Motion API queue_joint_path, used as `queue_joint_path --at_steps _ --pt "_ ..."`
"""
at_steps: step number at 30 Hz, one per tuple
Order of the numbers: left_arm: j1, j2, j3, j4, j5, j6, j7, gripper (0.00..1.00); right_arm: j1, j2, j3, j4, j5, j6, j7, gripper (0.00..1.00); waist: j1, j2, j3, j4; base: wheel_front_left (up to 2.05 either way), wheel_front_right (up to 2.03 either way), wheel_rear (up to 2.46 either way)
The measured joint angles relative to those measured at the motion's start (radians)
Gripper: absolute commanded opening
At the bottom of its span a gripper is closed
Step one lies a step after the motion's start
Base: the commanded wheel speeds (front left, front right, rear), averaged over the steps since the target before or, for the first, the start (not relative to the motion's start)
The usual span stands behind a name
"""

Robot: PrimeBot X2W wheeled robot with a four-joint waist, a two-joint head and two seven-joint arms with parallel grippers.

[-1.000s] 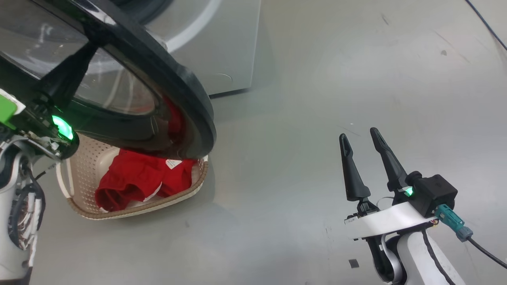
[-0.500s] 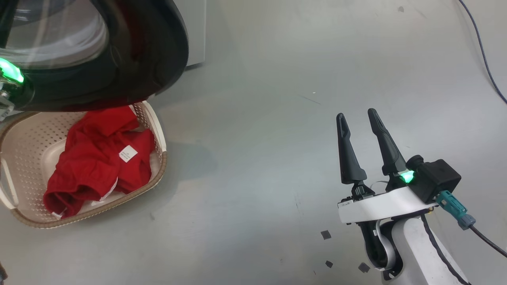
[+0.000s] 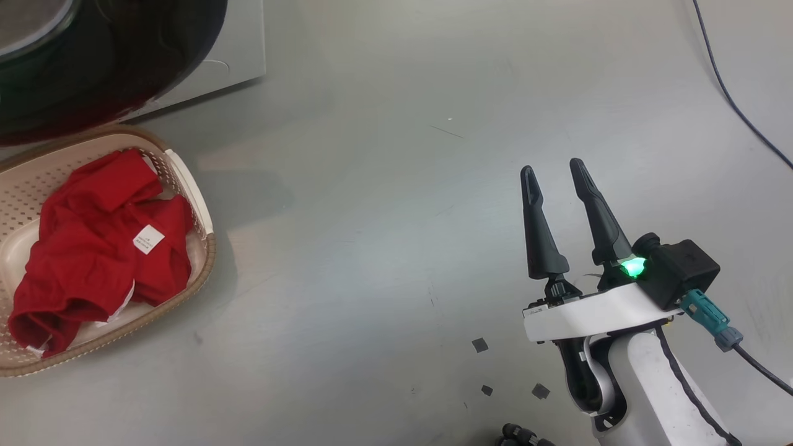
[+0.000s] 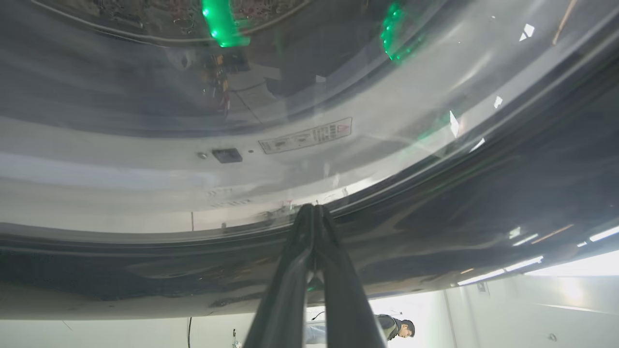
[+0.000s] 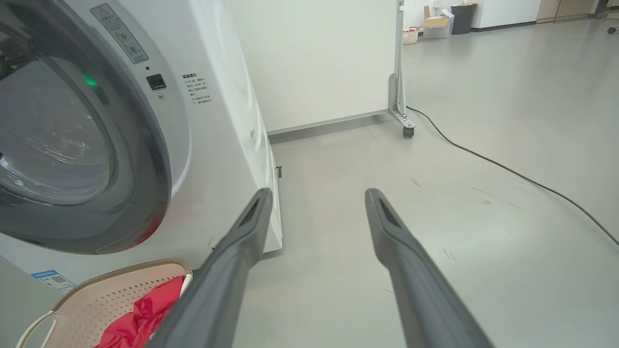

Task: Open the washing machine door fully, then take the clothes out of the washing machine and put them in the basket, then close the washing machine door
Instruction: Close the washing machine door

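Note:
The cream basket (image 3: 204, 248) sits on the floor at the left with the red clothes (image 3: 93, 248) piled inside, white tag up. Above it hangs the black rim of the washing machine door (image 3: 124, 68), beside a corner of the white washing machine (image 3: 238, 43). My left gripper (image 4: 313, 209) is shut, its tips pressed against the door (image 4: 483, 193) where rim meets window. My right gripper (image 3: 551, 167) stands open over bare floor, far right of the basket. In the right wrist view the right gripper (image 5: 319, 193) points past the washing machine (image 5: 217, 121), whose door (image 5: 150, 159) lies near its front, above the basket (image 5: 96, 290) and clothes (image 5: 140, 319).
A dark cable (image 3: 731, 105) runs over the grey floor at the far right, and small dark scraps (image 3: 480, 345) lie near my right arm. A wheeled white panel (image 5: 397, 63) stands behind the machine. A person (image 4: 394, 328) is far off in the left wrist view.
The head camera has turned, sliding basket and door toward the upper left. The door no longer overhangs the clothes in the basket. My right gripper stays open.

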Motion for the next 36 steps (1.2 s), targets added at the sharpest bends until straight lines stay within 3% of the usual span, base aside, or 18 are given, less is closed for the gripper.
queue_joint_path --at_steps 10,22,26,36 --pt "-0.071 0.000 0.003 0.054 0.041 -0.001 -0.040 0.00 -0.012 0.001 0.012 0.001 0.000 -0.001 0.000 1.00 0.0000 0.0000 0.009 -0.017 0.00 0.00 0.00" --pt "-0.072 -0.046 -0.003 0.120 0.022 -0.056 -0.019 0.00 -0.017 0.001 -0.006 0.016 -0.008 -0.010 0.000 1.00 0.0000 0.0000 -0.014 0.009 0.00 0.00 0.00" --pt "-0.033 -0.067 0.002 0.128 0.005 -0.098 -0.002 0.00 -0.017 0.001 -0.014 0.026 -0.029 -0.010 0.000 1.00 0.0000 0.0000 -0.024 0.033 0.00 0.00 0.00" --pt "0.151 -0.130 -0.002 0.119 -0.055 -0.155 0.061 0.02 -0.017 0.001 -0.042 0.048 -0.070 -0.007 0.000 1.00 0.0000 0.0000 -0.062 0.112 0.00 0.00 0.00"
